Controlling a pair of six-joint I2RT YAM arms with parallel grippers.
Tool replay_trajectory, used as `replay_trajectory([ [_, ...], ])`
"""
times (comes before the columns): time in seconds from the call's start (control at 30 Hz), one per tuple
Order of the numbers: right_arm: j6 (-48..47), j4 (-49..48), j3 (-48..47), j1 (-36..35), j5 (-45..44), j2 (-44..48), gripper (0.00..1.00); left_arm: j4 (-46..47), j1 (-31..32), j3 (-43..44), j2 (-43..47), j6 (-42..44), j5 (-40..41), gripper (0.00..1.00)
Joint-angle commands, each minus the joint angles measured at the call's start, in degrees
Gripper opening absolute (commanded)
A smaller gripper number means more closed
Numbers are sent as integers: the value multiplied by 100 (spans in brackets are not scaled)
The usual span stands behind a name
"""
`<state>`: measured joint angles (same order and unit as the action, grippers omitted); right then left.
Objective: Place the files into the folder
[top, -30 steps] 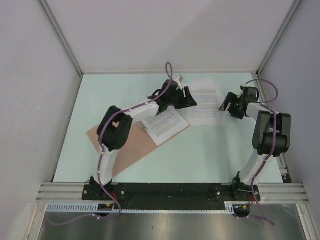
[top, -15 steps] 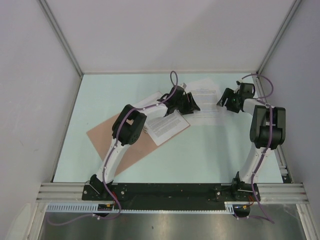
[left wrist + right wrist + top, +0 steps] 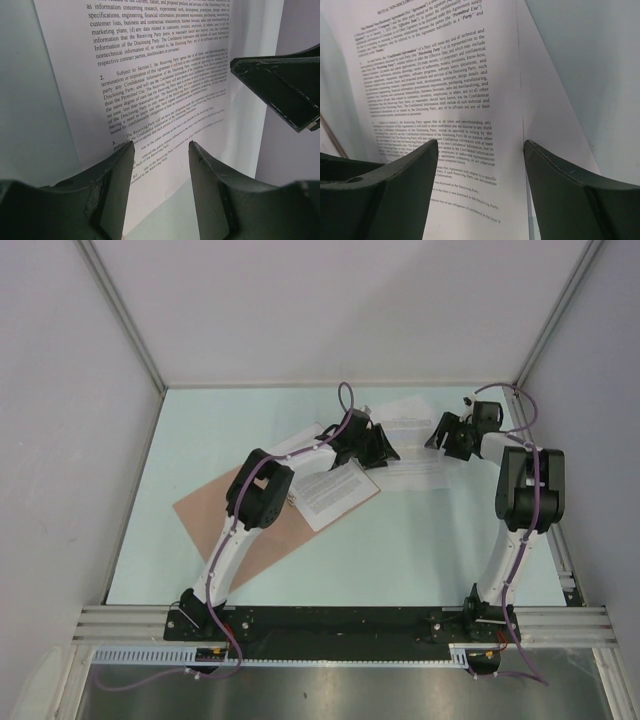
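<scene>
The salmon-brown folder [image 3: 245, 530] lies flat at the left, with one printed sheet [image 3: 335, 490] lying on its right end. More printed files [image 3: 412, 445] lie at the back centre-right on the table. My left gripper [image 3: 385, 448] is open just above their left edge. In the left wrist view its fingertips [image 3: 161, 145] straddle the sheet's [image 3: 165, 75] lower corner. My right gripper [image 3: 440, 435] is open over their right side. In the right wrist view its jaws [image 3: 481, 142] span the top sheet [image 3: 435, 100], with a second sheet's [image 3: 545, 125] edge showing beneath.
Grey enclosure walls and aluminium posts [image 3: 120, 315] close in the pale green table [image 3: 420, 550] at left, back and right. The right gripper's finger [image 3: 280, 90] shows close by in the left wrist view.
My left arm has reached further right to the loose sheets. My right gripper has moved back and left over the same sheets. The folder and sheets have not moved.
</scene>
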<state>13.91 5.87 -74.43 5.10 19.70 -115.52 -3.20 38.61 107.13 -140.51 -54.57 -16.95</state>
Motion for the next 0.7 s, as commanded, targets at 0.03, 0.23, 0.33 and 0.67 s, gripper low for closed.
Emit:
replay_trajectory([
  [0.03, 418, 108, -115, 113, 876, -365, 73, -242, 6, 229, -170, -160, -45, 54],
  [0.23, 911, -400, 7, 316, 1834, -506, 72, -269, 6, 238, -205, -125, -115, 54],
  [0.33, 1315, -970, 191, 439, 2352, -471, 73, -260, 6, 256, -231, -133, -151, 54],
  [0.67, 2878, -2957, 1052, 439, 3460, -357, 82, -216, -3, 291, -232, -204, -379, 54],
])
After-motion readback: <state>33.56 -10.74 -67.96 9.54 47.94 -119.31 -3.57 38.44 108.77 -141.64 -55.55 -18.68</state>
